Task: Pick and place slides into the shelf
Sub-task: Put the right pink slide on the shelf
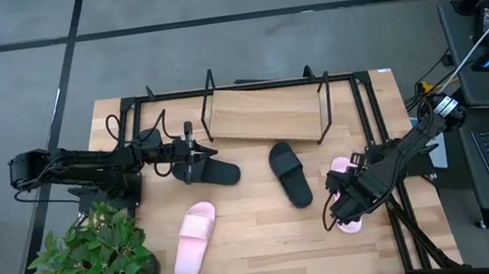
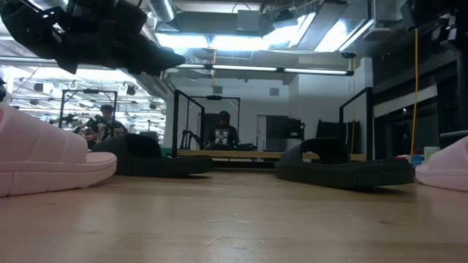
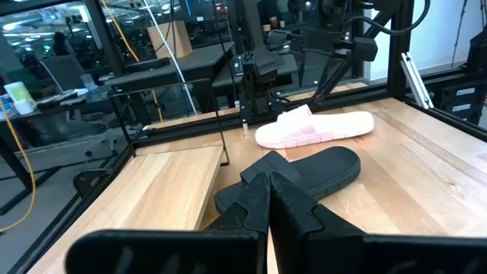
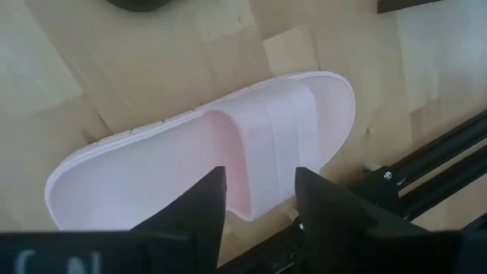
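- Slides all sit on the bench (image 1: 258,239), none on the shelf (image 1: 265,115) yet: a pink slide (image 1: 194,241) at front left, a black slide (image 1: 290,174) mid-bench, another black slide (image 1: 213,170) under the left arm, and a second pink slide (image 4: 213,156) at the right edge.
- Right pincer (image 4: 257,199) hangs just over that pink one, fingers apart either side of the strap, gripping nothing as far as I can see.
- Left pincer (image 3: 268,199) is closed, tips together, pointing across the bench above its black slide.
- They look like light, squishy foam, smooth, with a rounded sole. I'd guess the wide strap is the best spot to pinch.
- Shelf is a tilted pale wood board in thin black wire.
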You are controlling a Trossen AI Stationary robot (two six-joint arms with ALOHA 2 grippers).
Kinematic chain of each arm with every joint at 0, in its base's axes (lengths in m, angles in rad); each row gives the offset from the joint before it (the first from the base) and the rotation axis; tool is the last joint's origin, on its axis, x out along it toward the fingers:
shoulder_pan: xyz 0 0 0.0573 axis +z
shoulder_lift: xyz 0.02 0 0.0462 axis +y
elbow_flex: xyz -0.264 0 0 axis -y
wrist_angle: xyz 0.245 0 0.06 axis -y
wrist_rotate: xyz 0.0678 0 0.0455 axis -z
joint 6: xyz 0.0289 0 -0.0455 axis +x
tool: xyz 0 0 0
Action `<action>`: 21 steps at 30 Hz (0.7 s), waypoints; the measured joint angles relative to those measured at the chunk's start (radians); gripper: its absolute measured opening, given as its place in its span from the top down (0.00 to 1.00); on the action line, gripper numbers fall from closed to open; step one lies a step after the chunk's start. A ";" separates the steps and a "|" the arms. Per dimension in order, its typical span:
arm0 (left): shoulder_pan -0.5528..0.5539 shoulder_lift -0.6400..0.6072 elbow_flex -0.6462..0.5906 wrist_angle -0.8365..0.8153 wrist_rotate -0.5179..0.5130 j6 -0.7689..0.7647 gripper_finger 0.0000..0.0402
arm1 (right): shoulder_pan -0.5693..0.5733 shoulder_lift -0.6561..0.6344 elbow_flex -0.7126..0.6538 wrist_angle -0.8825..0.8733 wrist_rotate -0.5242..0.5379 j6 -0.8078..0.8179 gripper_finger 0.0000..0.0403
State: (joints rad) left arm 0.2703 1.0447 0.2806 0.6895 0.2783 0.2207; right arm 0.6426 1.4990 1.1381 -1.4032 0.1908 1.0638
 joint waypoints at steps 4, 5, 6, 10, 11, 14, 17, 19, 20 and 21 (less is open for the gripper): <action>0.000 0.000 0.000 0.000 0.000 0.000 1.00 | 0.004 0.006 0.000 0.000 0.002 0.023 0.61; 0.000 0.000 0.000 0.000 0.000 -0.001 1.00 | 0.007 0.012 0.000 -0.001 0.002 0.028 0.61; 0.000 0.000 0.000 0.000 0.000 -0.001 1.00 | 0.010 0.020 0.000 -0.002 0.002 0.031 0.61; 0.000 0.000 0.000 -0.006 -0.001 0.000 1.00 | 0.018 0.055 0.000 -0.003 0.002 0.026 0.61; 0.000 0.000 0.000 -0.006 -0.001 0.000 1.00 | 0.018 0.064 0.000 -0.003 0.002 0.023 0.61; 0.000 0.000 0.000 -0.007 -0.001 0.000 1.00 | 0.018 0.094 0.000 -0.001 0.002 0.005 0.61; 0.000 0.000 0.000 -0.008 -0.001 -0.001 1.00 | 0.022 0.131 0.000 0.006 0.002 0.004 0.61; 0.000 0.000 0.000 -0.008 -0.001 0.000 1.00 | 0.023 0.154 0.000 0.006 0.001 0.003 0.61; 0.000 0.000 0.000 -0.008 -0.001 -0.001 1.00 | 0.023 0.166 0.000 0.006 0.001 0.001 0.61; 0.000 0.000 0.000 -0.008 -0.001 -0.001 1.00 | 0.023 0.175 0.000 0.006 0.000 0.001 0.61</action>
State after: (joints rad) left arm 0.2703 1.0447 0.2806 0.6811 0.2771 0.2199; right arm 0.6659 1.6742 1.1381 -1.3972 0.1913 1.0648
